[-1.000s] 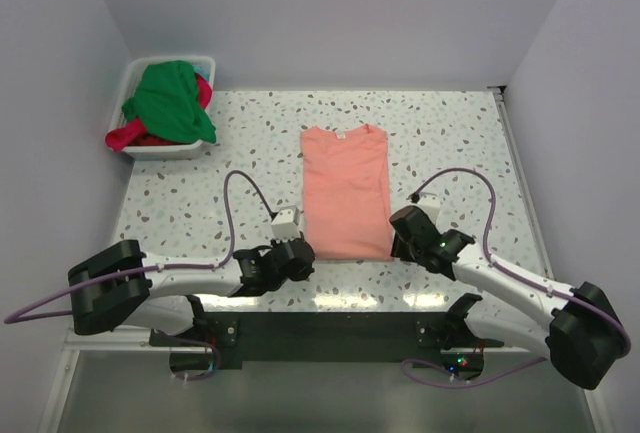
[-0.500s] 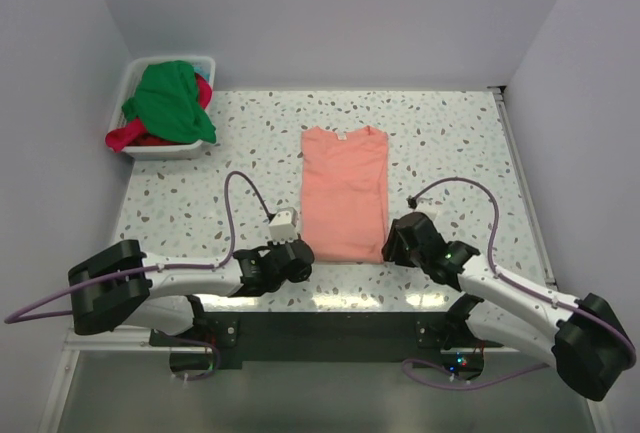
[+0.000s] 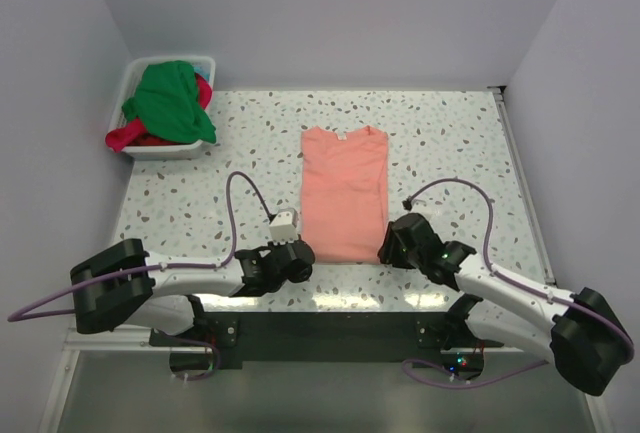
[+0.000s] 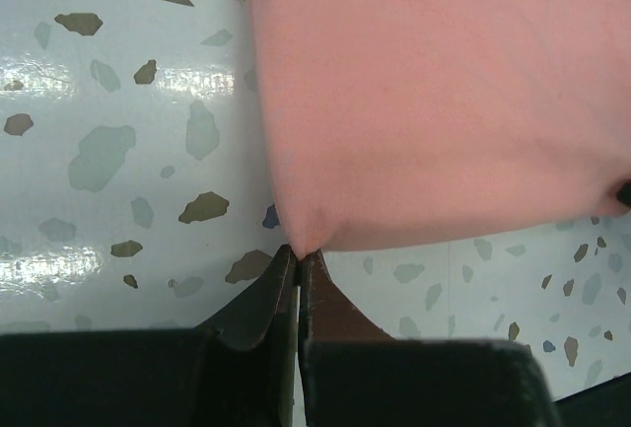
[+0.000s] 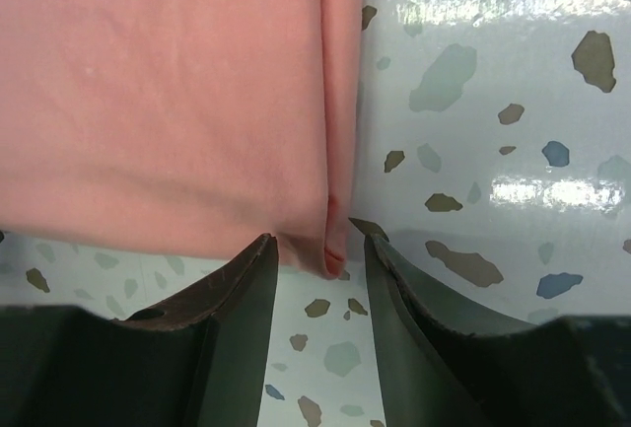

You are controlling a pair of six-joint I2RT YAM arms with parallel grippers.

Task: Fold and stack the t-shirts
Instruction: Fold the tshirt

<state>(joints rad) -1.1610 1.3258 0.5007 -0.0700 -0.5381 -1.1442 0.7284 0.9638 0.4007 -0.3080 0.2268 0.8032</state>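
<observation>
While the left gripper [image 4: 297,252] pinches the near left corner of the salmon-pink t-shirt [image 3: 345,193], the right gripper [image 5: 320,240], fingers spread, should close squarely on the near right corner before lifting.

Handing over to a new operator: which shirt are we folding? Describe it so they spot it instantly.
On the speckled table, look at the middle, just ahead of the left gripper and the right gripper. The salmon-pink t-shirt lies flat there, sleeves folded in, collar at the far end. The green shirt and the red-magenta shirt are crumpled in the white tub, far left.
</observation>
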